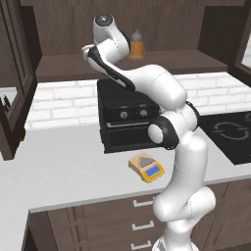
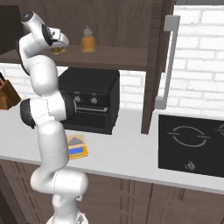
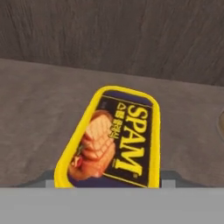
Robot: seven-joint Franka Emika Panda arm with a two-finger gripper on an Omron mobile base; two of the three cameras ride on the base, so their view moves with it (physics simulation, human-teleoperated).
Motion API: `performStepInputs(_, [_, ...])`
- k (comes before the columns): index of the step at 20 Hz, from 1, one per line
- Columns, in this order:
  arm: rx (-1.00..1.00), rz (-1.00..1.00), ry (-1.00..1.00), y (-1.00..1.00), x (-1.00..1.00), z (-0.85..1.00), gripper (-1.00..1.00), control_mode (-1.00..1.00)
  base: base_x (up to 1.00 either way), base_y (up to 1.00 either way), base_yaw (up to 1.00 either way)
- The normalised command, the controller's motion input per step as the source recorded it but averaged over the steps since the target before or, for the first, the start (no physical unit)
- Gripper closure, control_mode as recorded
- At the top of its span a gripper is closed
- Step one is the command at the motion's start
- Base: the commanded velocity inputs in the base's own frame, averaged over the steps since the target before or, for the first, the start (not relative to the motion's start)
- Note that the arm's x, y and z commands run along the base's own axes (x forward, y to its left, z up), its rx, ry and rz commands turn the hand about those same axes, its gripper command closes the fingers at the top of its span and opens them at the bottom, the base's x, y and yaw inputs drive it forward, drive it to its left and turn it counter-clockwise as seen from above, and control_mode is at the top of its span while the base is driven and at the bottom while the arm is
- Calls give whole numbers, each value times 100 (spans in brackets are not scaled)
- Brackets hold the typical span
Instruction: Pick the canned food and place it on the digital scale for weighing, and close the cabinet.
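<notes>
The canned food (image 3: 114,138), a flat yellow can with a dark SPAM label, lies on the wooden shelf of the open cabinet (image 2: 154,65). My gripper (image 3: 108,179) is right over it, open, one fingertip (image 3: 49,178) at each long side of the can. In the right base view the gripper (image 2: 59,43) is up at the shelf with the can (image 2: 58,49) just under it. The tan-orange digital scale (image 1: 147,167) sits on the counter in front of the oven, near the arm's base. The cabinet's left door (image 1: 14,93) stands open.
An orange bottle with a grey cap (image 1: 136,45) stands on the same shelf, to the right of the gripper. A black toaster oven (image 1: 126,117) sits below the shelf. A black cooktop (image 2: 192,144) lies at the right. The open door's silver handle (image 2: 168,61) hangs over the counter.
</notes>
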Motion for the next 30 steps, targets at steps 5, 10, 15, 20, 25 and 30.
performStepInputs(5, [0,-1,-2,0,-61,-54,100,-100,0,0,0])
performStepInputs(10, [0,0,-42,0,-100,-59,100,-100,0,0,0])
performStepInputs(15, [0,0,-70,1,-100,-31,100,-100,0,0,0])
performStepInputs(20, [3,0,-24,0,-100,48,100,-100,0,0,0])
performStepInputs(25, [4,0,-8,0,-100,67,100,-100,0,0,0])
performStepInputs(30, [8,0,8,-1,-100,18,100,-100,0,0,0])
